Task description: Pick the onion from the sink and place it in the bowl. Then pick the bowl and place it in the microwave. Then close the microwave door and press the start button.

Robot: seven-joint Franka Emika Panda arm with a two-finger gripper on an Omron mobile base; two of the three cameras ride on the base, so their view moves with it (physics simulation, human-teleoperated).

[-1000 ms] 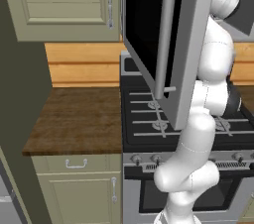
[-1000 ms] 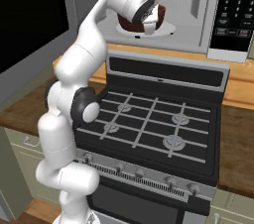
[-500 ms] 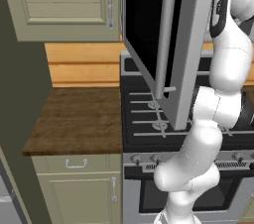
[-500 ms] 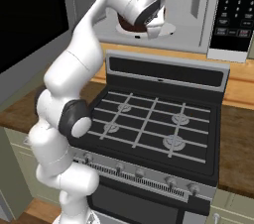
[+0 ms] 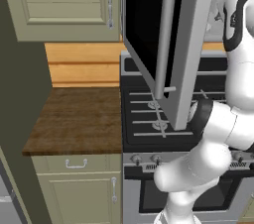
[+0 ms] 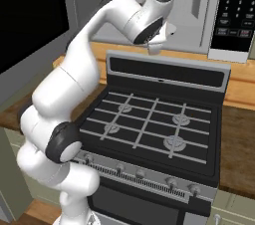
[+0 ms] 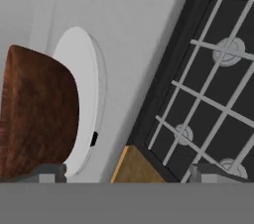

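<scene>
even, flat rendered light with no glare; soft shading under the cabinets (image 5: pixel 64 5), the black glass dark, edges slightly blocky, nothing blurred

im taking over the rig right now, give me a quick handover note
Gripper: open, holding nothing; in the hand view its tips stand wide apart.
Bowl: in the hand view it sits on the white turntable inside the microwave, free of the fingers. The onion can't be made out from here.
Microwave door: swung wide open over the gas range.
Done: bowl placed in the microwave.
Left: draw the arm clear, close the door by its bar handle, then press start on the control panel.
</scene>
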